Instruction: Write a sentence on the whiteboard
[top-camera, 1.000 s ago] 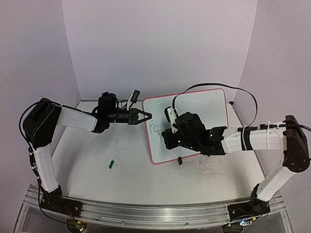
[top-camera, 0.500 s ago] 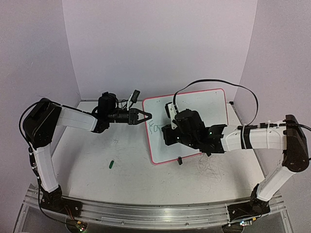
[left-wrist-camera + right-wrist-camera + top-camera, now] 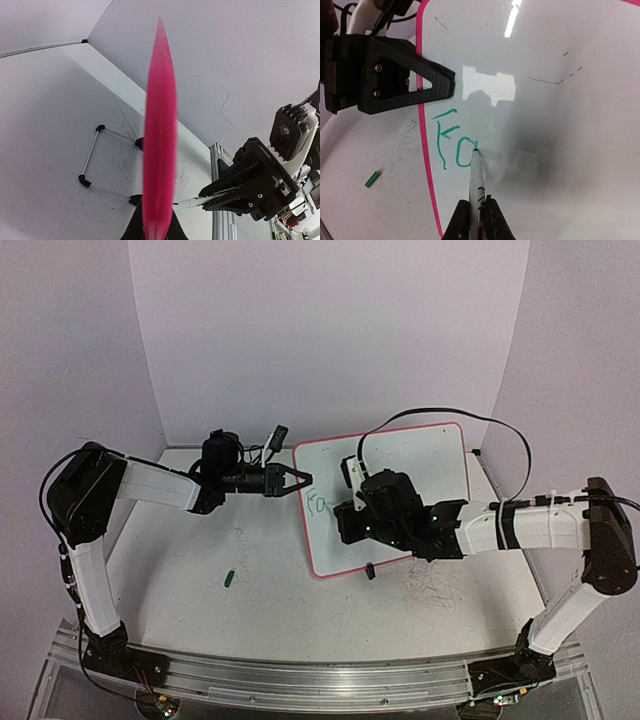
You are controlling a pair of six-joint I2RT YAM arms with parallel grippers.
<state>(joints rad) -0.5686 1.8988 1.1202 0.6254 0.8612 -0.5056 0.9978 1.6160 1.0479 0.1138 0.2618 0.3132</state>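
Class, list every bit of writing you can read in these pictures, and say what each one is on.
"Fo": green letters on the whiteboard, near its left edge; the second letter looks unfinished and may be an a.
Upper right of the board, faint dark strokes: no readable word.
Nothing else is readable.

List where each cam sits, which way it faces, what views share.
Top external: high behind the robot, looking down on the table; left arm and right arm show.
Left wrist: looks along the whiteboard's pink frame edge-on; left fingers at bottom.
Right wrist: looks down its marker at the green letters; right fingers at bottom.
Shared: left wrist shows the right hand, right wrist the left hand.
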